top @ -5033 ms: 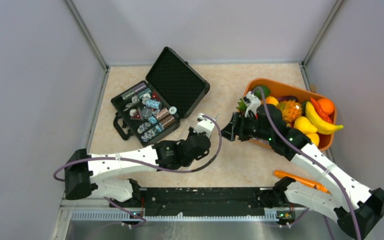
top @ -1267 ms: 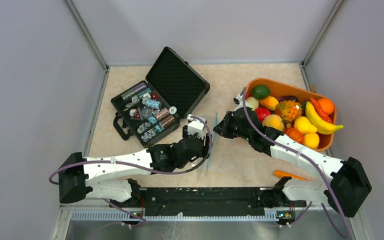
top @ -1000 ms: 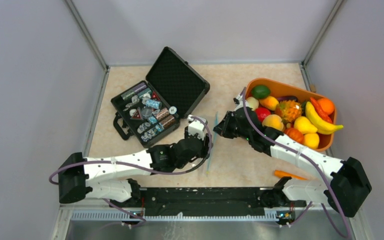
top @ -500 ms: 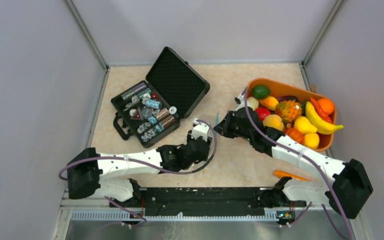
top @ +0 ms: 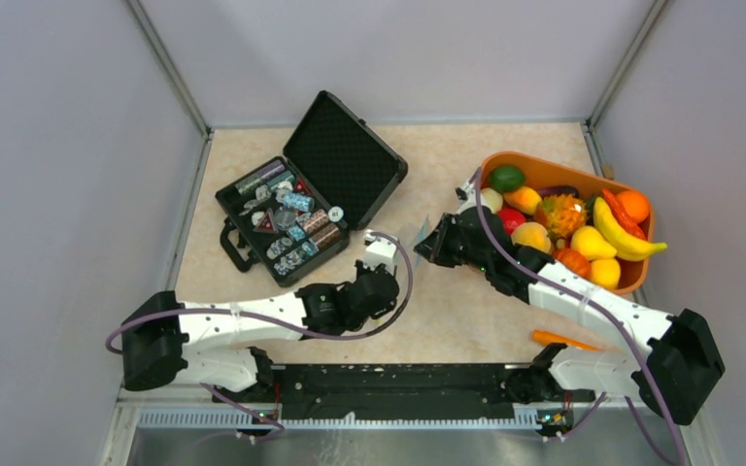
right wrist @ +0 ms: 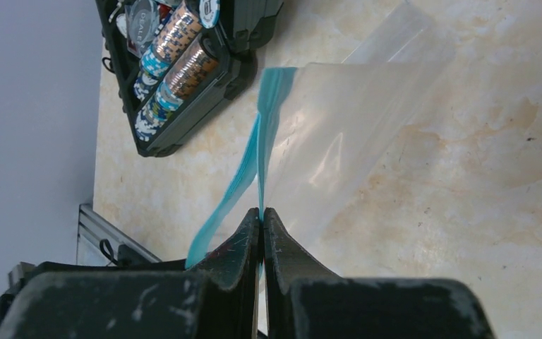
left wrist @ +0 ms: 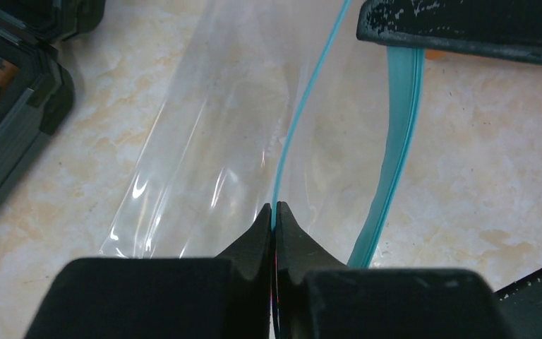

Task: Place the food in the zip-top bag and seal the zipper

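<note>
Pinching teal zipper (left wrist: pixel 402 106) of clear bag (left wrist: pixel 212 127) with left tool (left wrist: pixel 274 215) and right tool (right wrist: pixel 261 215), both fully closed. Risk of thin film slipping out if pulled apart too hard.

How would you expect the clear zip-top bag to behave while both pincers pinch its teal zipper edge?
Probably floppy: the zip-top bag creases and curves loosely beyond the left pincer. Likely very light, since thin pinches on the zipper by it and the right pincer hold it. Its glossy film may slip.
</note>
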Available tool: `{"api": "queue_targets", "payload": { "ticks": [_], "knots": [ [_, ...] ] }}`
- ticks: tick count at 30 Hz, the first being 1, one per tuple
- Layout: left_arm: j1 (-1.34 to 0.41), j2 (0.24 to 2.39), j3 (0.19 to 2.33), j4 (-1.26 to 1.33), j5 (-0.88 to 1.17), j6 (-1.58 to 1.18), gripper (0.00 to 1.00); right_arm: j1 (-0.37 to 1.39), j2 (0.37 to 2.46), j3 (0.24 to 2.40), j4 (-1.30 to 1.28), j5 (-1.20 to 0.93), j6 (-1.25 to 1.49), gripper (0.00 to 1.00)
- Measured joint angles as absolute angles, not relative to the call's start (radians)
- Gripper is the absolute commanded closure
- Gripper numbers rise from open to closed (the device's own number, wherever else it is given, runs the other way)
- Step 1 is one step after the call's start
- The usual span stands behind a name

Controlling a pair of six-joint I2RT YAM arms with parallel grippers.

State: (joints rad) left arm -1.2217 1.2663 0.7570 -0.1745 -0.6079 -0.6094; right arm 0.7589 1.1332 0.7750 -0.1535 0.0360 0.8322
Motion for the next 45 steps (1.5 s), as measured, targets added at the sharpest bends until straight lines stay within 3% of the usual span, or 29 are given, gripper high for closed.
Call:
{"api": "queue_targets", "payload": {
  "ticks": [16,25,28,31,33,39,45],
  "knots": [
    [-1.203,1.191,0.802,-0.221,-0.892,-0.572,1.0,0.759,1.123,0.775,-0.31,-0.065,0.683,1.0],
    [-1.203,1.253,0.858,-0.263,-0.928,-0.592,1.0,0.759,1.123,0.797,-0.423,0.081,0.676,1.0],
    [-1.203,1.253,0.858,-0.263,-0.91,-0.6,1.0,0.759,1.123,0.801,-0.398,0.06,0.677,0.92],
    [-1.203,1.254,0.858,-0.262,-0.89,-0.604,1.0,0.759,1.123,0.801,-0.374,0.029,0.682,0.74],
    [-1.203,1.257,0.858,-0.262,-0.879,-0.605,1.0,0.759,1.123,0.801,-0.363,0.012,0.683,0.73],
    [-1.203,1.279,0.858,-0.26,-0.859,-0.605,1.0,0.759,1.114,0.821,-0.36,-0.017,0.677,0.53],
    [-1.203,1.286,0.858,-0.257,-0.853,-0.607,1.0,0.759,1.03,0.856,-0.382,-0.015,0.648,0.47]
  ]
}}
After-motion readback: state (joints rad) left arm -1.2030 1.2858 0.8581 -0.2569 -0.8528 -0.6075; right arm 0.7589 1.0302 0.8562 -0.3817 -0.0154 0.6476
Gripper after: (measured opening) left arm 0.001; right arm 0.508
